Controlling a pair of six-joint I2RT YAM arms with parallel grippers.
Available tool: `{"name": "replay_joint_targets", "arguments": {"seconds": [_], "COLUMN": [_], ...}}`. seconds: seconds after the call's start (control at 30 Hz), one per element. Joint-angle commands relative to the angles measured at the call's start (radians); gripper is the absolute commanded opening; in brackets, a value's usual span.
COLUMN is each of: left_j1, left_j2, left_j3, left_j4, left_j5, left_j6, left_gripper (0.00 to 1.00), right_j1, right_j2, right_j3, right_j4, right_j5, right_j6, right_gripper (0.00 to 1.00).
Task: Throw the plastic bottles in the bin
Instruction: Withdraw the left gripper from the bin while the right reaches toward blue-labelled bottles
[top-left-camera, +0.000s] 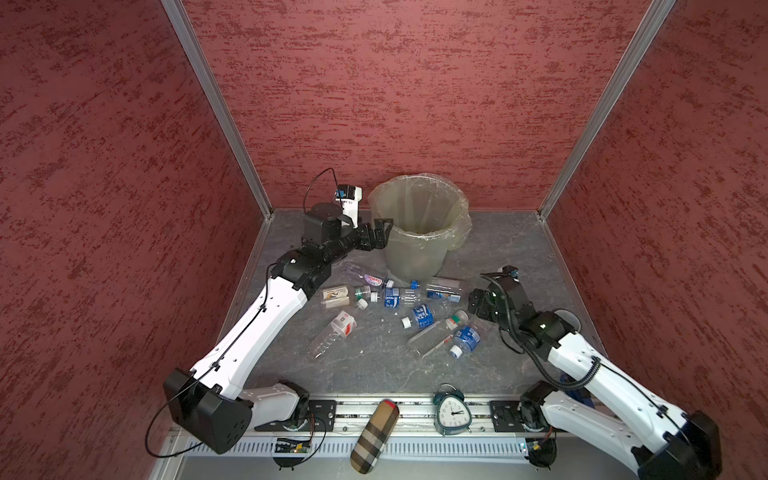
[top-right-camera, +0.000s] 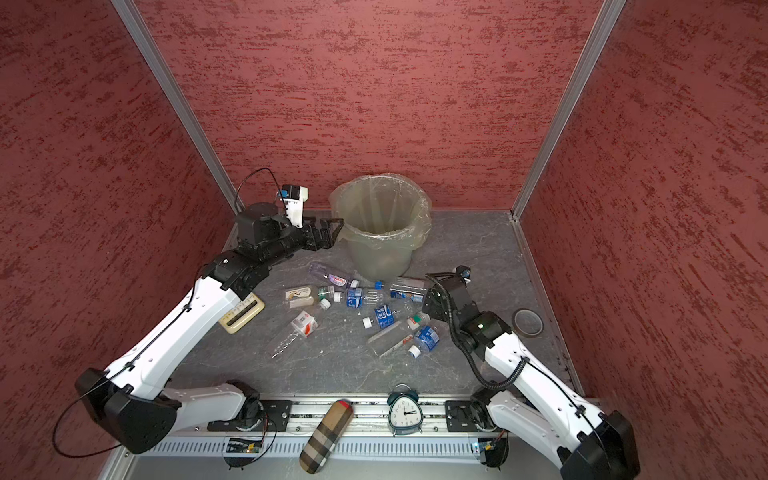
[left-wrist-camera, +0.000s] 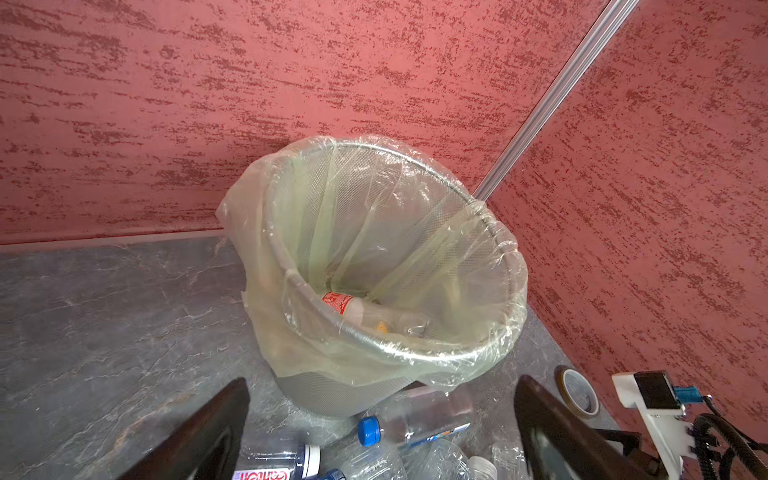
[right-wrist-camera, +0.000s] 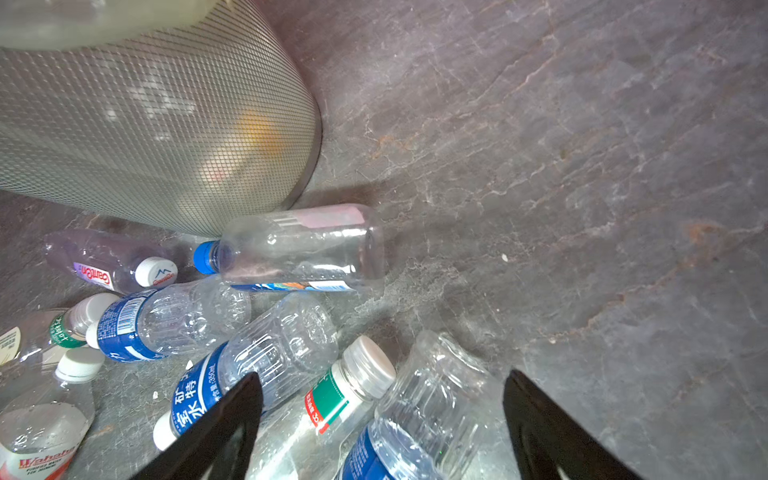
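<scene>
Several plastic bottles (top-left-camera: 422, 316) lie scattered on the grey floor in front of the bin (top-left-camera: 419, 232), a round mesh bucket lined with a yellowish bag. One bottle with a red label (left-wrist-camera: 345, 305) lies at the bottom of the bin (left-wrist-camera: 415, 353). My left gripper (top-left-camera: 376, 232) hovers at the bin's left rim, open and empty. My right gripper (top-left-camera: 478, 301) is low over the right end of the pile, open. In the right wrist view a green-labelled bottle (right-wrist-camera: 332, 399) and a blue-labelled bottle (right-wrist-camera: 415, 432) lie between its spread jaws, untouched.
A cream calculator (top-right-camera: 243, 311) lies under the left arm. A tape roll (top-right-camera: 528, 322) sits at the right wall. A plaid case (top-left-camera: 374, 436) and a green alarm clock (top-left-camera: 452, 411) rest on the front rail. Red walls close in three sides.
</scene>
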Motion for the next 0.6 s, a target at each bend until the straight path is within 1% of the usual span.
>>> {"name": "replay_joint_targets", "arguments": {"seconds": [0.0, 0.17, 0.3, 0.37, 0.57], "left_j1": [0.004, -0.001, -0.014, -0.019, -0.029], "left_j2": [-0.045, -0.126, -0.218, -0.280, -0.362], "left_j3": [-0.058, -0.202, -0.321, -0.388, -0.493], "left_j4": [0.028, 0.061, 0.076, 0.094, 0.066], "left_j5": [-0.014, -0.014, -0.064, -0.072, -0.066], "left_j6": [0.009, -0.004, -0.030, -0.046, -0.067], "left_gripper": [0.99, 0.99, 1.00, 1.00, 1.00], "right_j1": [0.032, 0.088, 0.107, 0.118, 0.140], "right_j2": [-0.010, -0.012, -0.010, -0.003, 0.030], "right_j3": [-0.027, -0.059, -0.091, -0.099, -0.108], "right_j4": [-0.058, -0.075, -0.057, -0.055, -0.055], "right_j5": [0.046, 0.048, 0.022, 0.017, 0.012], "right_j6": [0.105, 0.189, 0.230, 0.248, 0.282], "right_gripper": [0.89, 0.89, 0.86, 0.85, 0.84]}}
